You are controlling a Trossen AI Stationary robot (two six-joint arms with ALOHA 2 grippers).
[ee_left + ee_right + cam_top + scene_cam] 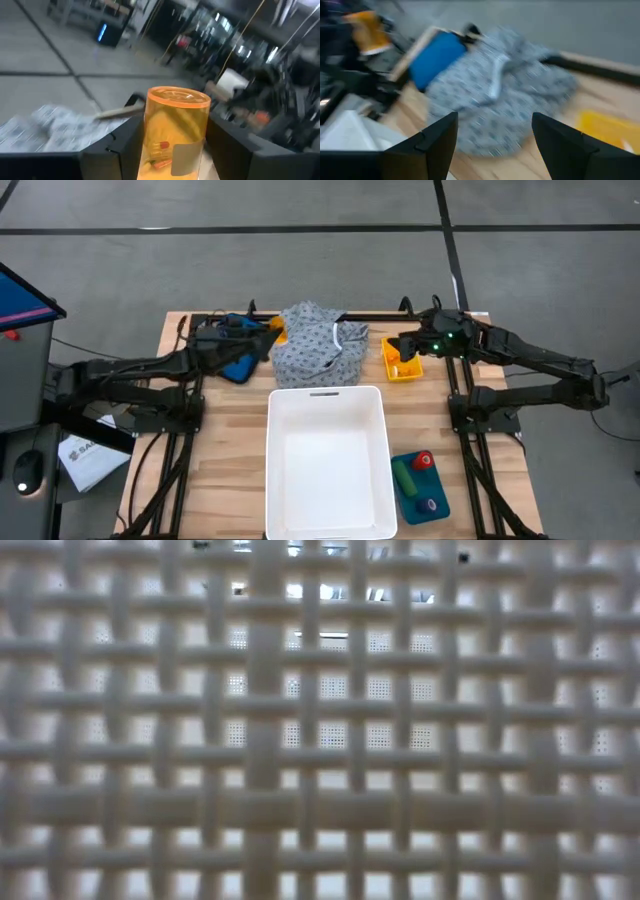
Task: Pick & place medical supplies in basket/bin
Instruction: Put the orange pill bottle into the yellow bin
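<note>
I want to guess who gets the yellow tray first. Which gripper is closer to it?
Right. The right gripper hangs well above the yellow tray, open. The left gripper is at the garment's left edge, shut on a pill bottle.

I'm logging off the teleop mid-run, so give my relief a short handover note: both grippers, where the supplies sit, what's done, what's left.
Left gripper: shut on an orange pill bottle, held near the table's far left, by the blue tray.
Right gripper: open, empty, above the yellow tray at the far right.
Dotted garment: heaped behind the white bin.
Red, green and purple cylinders: on a second blue tray right of the bin.
Done: nothing visible in the bin.
Left: drop the bottle in, then garment, cylinders, any remaining bottles.
</note>
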